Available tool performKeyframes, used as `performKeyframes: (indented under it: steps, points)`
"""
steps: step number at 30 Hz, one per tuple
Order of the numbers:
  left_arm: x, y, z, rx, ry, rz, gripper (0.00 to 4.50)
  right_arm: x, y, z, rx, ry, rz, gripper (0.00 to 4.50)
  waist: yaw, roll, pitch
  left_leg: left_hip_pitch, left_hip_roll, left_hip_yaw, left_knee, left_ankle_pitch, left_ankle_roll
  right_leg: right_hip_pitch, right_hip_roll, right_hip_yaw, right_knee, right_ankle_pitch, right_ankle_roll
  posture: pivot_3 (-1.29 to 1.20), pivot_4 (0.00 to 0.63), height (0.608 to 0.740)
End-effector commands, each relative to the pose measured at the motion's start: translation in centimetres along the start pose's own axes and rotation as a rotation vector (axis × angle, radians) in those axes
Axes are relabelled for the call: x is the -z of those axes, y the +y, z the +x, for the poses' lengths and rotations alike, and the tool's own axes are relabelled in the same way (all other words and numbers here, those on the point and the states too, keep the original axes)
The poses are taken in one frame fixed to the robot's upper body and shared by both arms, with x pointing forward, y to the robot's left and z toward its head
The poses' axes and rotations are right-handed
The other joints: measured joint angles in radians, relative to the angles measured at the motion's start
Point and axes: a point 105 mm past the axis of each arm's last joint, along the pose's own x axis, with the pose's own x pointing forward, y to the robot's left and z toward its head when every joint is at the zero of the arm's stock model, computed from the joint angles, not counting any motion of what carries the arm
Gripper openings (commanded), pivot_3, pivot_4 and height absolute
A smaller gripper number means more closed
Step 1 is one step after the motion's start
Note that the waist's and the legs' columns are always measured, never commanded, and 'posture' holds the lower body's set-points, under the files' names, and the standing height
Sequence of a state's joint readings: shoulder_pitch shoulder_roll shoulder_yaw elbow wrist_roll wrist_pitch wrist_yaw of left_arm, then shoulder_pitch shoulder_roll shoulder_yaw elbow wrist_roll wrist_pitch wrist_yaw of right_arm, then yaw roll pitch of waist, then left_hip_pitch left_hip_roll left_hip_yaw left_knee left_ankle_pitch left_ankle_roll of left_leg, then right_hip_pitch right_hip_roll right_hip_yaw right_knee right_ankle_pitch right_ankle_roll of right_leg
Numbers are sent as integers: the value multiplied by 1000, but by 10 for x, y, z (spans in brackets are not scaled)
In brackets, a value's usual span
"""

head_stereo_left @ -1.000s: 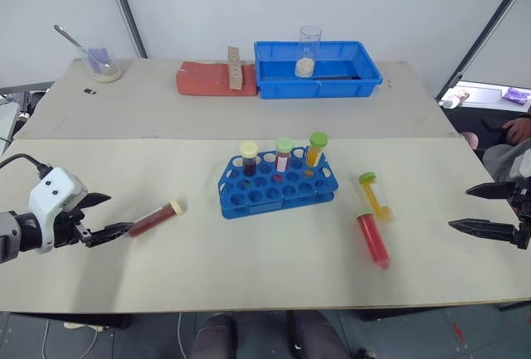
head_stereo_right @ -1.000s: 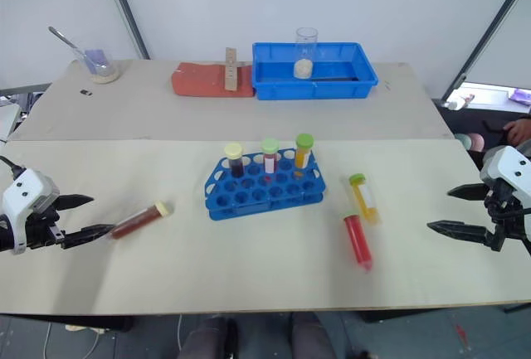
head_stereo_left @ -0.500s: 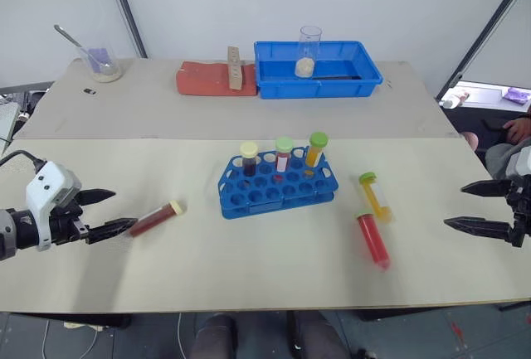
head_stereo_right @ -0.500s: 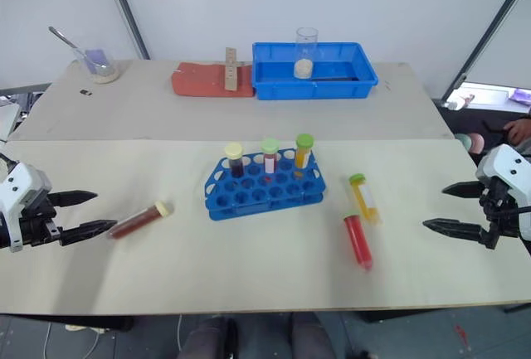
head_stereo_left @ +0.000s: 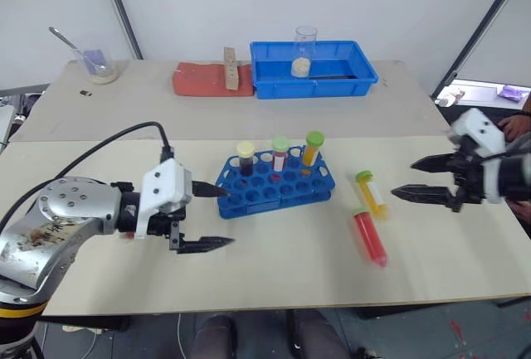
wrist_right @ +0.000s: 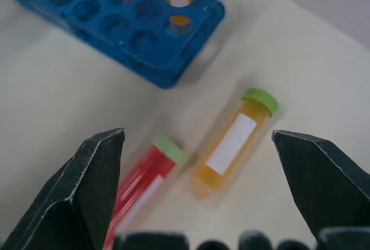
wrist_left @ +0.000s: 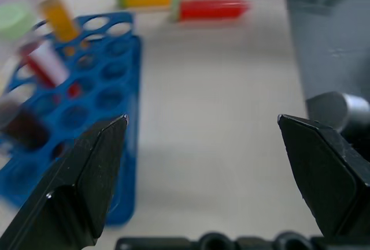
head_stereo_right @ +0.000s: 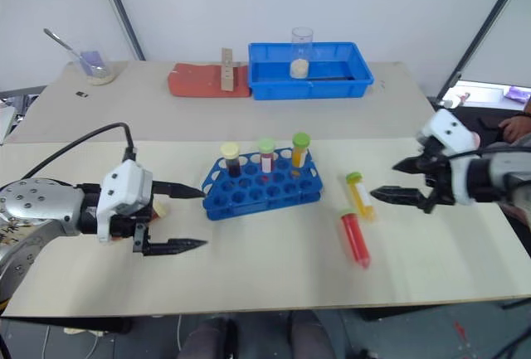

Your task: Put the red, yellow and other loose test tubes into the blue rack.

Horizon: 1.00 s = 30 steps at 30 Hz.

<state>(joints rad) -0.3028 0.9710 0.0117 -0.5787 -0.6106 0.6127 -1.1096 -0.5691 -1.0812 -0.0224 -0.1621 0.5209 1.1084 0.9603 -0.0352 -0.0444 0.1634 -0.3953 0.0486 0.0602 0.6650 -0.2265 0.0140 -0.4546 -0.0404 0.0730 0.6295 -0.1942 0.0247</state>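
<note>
The blue rack [head_stereo_left: 278, 183] stands mid-table with three capped tubes upright in its back row. Right of it lie two loose test tubes, a yellow one [head_stereo_left: 371, 193] and a red one [head_stereo_left: 371, 239], both green-capped. My right gripper [head_stereo_left: 404, 178] hovers open just right of the yellow tube; in its wrist view both tubes [wrist_right: 234, 140] [wrist_right: 144, 178] lie between its fingers [wrist_right: 87, 186]. My left gripper [head_stereo_left: 224, 218] is open and empty at the rack's left end. A dark tube's cream cap [head_stereo_right: 159, 207] peeks out behind that hand; the rest of it is hidden.
At the back of the table are a blue tray [head_stereo_left: 315, 89] holding a glass beaker [head_stereo_left: 304, 50], a red pad [head_stereo_left: 199, 80] with a wooden block [head_stereo_left: 230, 69], and a glass dish with a spoon [head_stereo_left: 91, 65]. A person's hand [head_stereo_left: 518, 123] shows at the right edge.
My left gripper swung right, from beside the dark tube to the rack's left end. My right gripper moved left toward the yellow and red tubes. Both stayed open.
</note>
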Motion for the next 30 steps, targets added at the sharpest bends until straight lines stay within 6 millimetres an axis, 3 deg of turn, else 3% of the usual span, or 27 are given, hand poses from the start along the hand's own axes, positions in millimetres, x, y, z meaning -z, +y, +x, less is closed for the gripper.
performKeyframes:
  steps: [1,6,11,23,30]
  points:
    - [-11,-3,8,41,-32,71,4452,4,-17,14,105,83,90,4500,-2,0,0,0,0,0,1,0,0,0,0,0,0,0,0,0,150,740]
    - [-18,-6,19,69,-69,96,4452,22,-34,41,168,231,90,4500,-3,0,0,-5,0,-1,4,0,0,-1,0,0,-2,4,7,0,150,740]
    - [-19,-8,24,67,-85,97,4452,28,-50,60,205,280,137,4500,-6,0,0,-9,-1,-2,6,0,1,-3,0,0,-3,8,7,0,150,740]
    - [-18,-12,30,59,-99,97,4452,20,-56,77,134,350,158,4500,-8,0,0,-9,0,-3,12,0,1,-2,0,-1,-1,9,10,0,150,740]
    - [-14,-14,34,68,-101,92,4500,17,-53,81,112,367,174,2241,-8,0,0,-10,0,-3,12,0,1,-2,0,-1,-1,10,9,0,150,740]
